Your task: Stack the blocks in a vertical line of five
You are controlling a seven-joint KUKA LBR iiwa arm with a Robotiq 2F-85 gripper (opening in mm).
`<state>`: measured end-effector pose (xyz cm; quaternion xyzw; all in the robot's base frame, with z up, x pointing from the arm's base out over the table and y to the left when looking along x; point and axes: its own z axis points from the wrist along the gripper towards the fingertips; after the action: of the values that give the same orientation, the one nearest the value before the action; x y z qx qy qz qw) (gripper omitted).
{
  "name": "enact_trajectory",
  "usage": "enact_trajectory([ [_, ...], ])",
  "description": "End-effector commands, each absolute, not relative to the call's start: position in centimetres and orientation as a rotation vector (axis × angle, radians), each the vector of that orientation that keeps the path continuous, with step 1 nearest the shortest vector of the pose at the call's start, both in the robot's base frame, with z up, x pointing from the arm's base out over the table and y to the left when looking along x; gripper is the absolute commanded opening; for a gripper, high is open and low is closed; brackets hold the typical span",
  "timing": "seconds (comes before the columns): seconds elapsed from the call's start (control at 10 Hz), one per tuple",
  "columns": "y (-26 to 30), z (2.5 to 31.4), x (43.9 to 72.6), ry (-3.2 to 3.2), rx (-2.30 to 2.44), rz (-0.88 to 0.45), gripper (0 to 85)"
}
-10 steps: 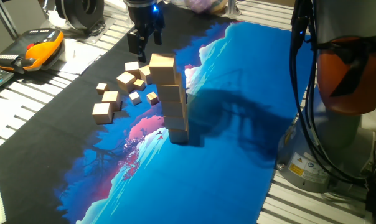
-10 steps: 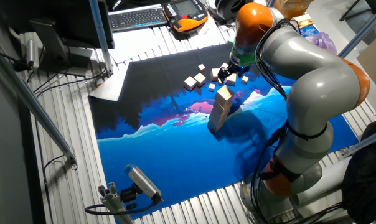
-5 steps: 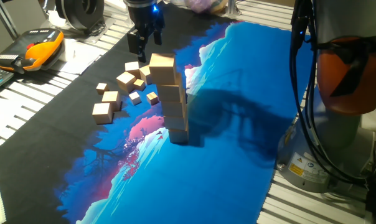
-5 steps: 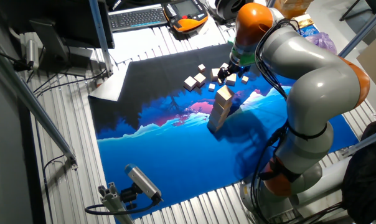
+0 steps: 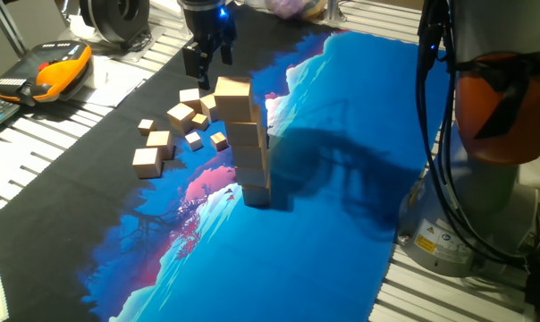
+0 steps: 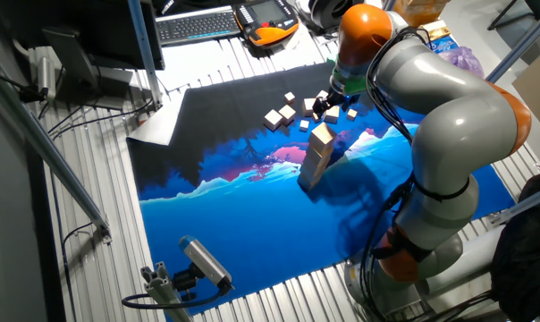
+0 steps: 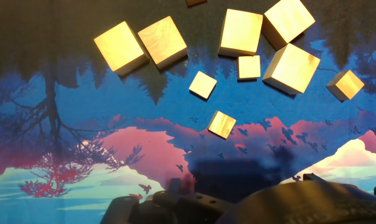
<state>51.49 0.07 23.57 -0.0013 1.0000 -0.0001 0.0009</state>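
A tower of blocks (image 5: 246, 143) stands mid-frame on the blue mat (image 5: 341, 116), loose cubes (image 5: 167, 139) scattered at its left. The gripper (image 5: 207, 55) hangs upper centre above them, empty, fingers apart. An orange pendant (image 5: 51, 70) lies upper left

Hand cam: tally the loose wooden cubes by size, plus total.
Larger cubes: 5
Small cubes: 4
Cube cut off at the top edge, size unclear: 1
Total: 10
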Motion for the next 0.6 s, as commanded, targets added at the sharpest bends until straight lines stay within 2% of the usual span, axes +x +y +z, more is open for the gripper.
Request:
enact_trajectory([
  [0.0,0.07,23.57,51.49,3.188,0.585,0.201,0.0],
  [0.5,0.08,23.57,51.49,3.188,0.593,0.195,0.0],
])
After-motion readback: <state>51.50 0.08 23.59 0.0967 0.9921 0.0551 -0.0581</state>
